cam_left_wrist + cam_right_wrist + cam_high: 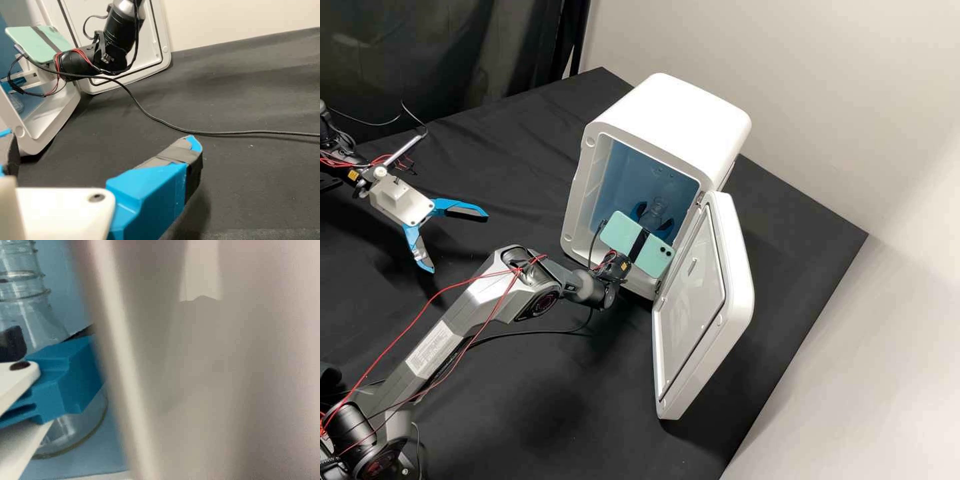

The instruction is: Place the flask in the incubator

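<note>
The right gripper [653, 217] is gripping the glass flask [30, 305] inside the white incubator [680, 127], and the left gripper [457, 242] is hanging wide open above the black bench [520, 153].

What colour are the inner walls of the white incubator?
Light blue. The inner walls of the white incubator show best in high view.

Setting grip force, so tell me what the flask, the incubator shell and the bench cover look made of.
The flask: clear glass by the look, see-through with ridged neck rings, though clear plastic is possible. The incubator shell: smooth white plastic, probably, with rounded corners and soft sheen. The bench cover: matte black cloth, judging by its creases.
</note>
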Motion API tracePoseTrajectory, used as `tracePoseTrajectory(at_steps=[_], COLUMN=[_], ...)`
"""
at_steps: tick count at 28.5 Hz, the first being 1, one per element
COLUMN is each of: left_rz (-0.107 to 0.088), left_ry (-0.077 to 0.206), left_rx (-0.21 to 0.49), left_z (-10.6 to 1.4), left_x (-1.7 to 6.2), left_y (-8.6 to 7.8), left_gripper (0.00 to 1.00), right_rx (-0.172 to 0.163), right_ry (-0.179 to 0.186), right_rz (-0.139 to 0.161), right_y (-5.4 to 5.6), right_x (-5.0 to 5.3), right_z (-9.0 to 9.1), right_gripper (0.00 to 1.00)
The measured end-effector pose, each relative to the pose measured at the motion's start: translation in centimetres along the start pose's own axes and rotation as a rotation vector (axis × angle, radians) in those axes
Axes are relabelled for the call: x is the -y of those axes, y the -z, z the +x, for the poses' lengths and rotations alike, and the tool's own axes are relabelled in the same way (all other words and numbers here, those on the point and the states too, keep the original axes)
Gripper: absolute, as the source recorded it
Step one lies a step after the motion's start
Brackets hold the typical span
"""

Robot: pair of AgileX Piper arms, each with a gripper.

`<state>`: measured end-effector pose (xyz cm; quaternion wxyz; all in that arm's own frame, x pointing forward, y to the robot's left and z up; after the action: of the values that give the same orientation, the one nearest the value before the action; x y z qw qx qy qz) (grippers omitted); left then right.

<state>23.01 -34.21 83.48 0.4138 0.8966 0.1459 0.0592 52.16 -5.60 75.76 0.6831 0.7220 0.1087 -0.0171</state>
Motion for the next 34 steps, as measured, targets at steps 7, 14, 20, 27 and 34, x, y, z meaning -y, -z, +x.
tracePoseTrajectory(at_steps=[7, 14, 20, 27, 34], left_rz=[0.001, 0.001, 0.001, 0.001, 0.001], left_ry=[-0.006, -0.006, -0.006, -0.006, -0.006], left_rx=[0.0, 0.0, 0.0, 0.0, 0.0], left_z=[0.13, 0.13, 0.13, 0.13, 0.13], left_x=[-0.15, -0.15, -0.15, -0.15, -0.15], left_y=[0.03, 0.03, 0.03, 0.03, 0.03], left_gripper=[1.0, 1.0, 1.0, 1.0, 1.0], right_rx=[-0.002, -0.002, -0.002, -0.006, -0.001], right_ry=[0.002, 0.002, 0.002, 0.006, 0.019], right_rz=[0.0, 0.0, 0.001, 0.001, -0.003], right_y=[0.08, 0.08, 0.11, 0.32, 0.39], right_x=[0.09, 0.09, 0.12, 0.35, 0.66], right_z=[0.03, 0.03, 0.04, 0.12, 0.15], right_gripper=[0.0, 0.0, 0.0, 1.0, 1.0])
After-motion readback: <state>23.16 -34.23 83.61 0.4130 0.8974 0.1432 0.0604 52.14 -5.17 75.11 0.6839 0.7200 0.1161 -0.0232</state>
